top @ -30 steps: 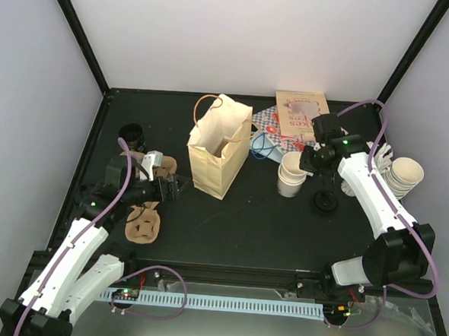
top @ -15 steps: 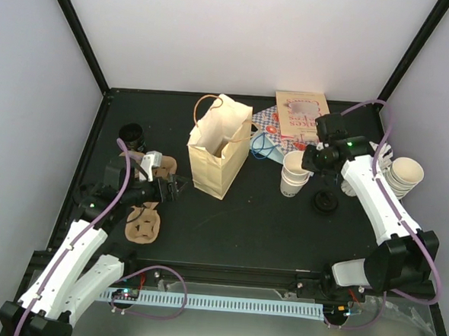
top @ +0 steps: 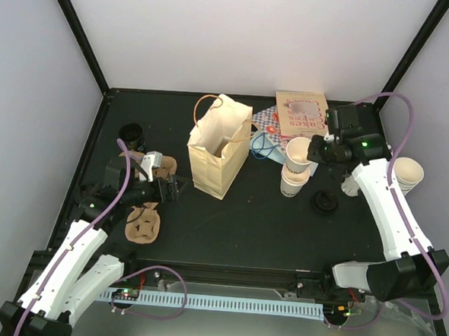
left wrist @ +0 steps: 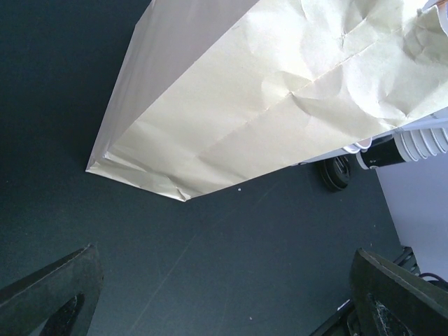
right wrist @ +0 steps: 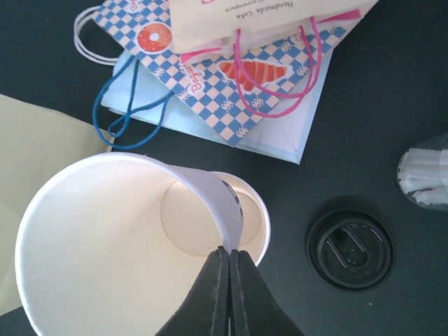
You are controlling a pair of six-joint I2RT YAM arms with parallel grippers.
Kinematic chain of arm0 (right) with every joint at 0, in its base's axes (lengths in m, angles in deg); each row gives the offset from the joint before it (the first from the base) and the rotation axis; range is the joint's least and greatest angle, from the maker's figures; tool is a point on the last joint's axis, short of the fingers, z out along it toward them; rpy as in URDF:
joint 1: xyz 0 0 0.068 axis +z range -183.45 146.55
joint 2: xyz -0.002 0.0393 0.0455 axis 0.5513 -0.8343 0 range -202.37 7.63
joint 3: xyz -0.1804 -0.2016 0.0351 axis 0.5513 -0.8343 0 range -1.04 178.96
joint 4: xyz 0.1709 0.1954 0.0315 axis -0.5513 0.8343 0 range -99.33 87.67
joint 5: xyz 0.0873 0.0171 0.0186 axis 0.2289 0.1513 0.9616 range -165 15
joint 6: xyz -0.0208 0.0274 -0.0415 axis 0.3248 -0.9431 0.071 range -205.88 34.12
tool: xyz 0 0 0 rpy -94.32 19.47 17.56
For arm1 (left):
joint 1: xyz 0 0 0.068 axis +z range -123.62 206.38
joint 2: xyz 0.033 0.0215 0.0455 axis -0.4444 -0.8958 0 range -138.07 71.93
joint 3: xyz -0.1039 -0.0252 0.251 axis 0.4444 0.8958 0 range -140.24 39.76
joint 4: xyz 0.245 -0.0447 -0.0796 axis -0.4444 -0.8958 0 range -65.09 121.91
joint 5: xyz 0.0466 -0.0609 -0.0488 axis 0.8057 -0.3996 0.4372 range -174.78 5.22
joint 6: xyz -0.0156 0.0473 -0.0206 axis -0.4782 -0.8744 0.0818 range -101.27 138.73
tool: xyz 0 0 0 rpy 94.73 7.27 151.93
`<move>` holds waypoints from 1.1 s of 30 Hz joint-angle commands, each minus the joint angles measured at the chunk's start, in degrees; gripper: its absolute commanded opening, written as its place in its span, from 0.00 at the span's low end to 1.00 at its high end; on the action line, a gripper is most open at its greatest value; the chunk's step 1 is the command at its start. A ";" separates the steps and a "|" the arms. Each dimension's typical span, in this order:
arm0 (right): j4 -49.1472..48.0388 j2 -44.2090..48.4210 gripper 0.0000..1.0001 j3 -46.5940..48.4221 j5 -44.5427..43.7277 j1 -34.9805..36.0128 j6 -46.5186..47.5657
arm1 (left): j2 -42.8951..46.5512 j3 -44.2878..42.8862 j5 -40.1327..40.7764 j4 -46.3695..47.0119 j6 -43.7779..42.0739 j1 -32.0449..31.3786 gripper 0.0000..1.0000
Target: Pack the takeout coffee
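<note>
While the left gripper (top: 177, 188) is being held wide, a lidless cup (right wrist: 105, 238) is being pinched by the right gripper (right wrist: 229, 255).

Bag (top: 219, 149) upright, mouth open (cups (top: 290, 184) beside)

Black table (top: 236, 222) holds paper bag (top: 218, 148), lid (top: 325, 202), carriers (top: 142, 224).
</note>
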 commanded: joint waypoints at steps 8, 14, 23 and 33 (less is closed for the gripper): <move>2.19 6.39 0.01 4.61 15.07 4.41 5.27 | 1.46 -1.05 0.97 -1.67 -1.32 -0.27 0.99; 0.01 8.38 0.01 -1.02 8.91 20.96 2.84 | 1.62 -0.86 1.19 -2.16 -1.49 -0.23 0.99; -10.18 7.40 0.01 -16.39 -0.16 35.29 -4.35 | 2.62 0.10 2.43 -3.46 -2.92 -0.23 0.99; -14.91 2.57 0.01 -20.78 -4.68 41.15 -7.54 | 3.18 2.42 3.79 -2.80 -0.45 -0.14 0.99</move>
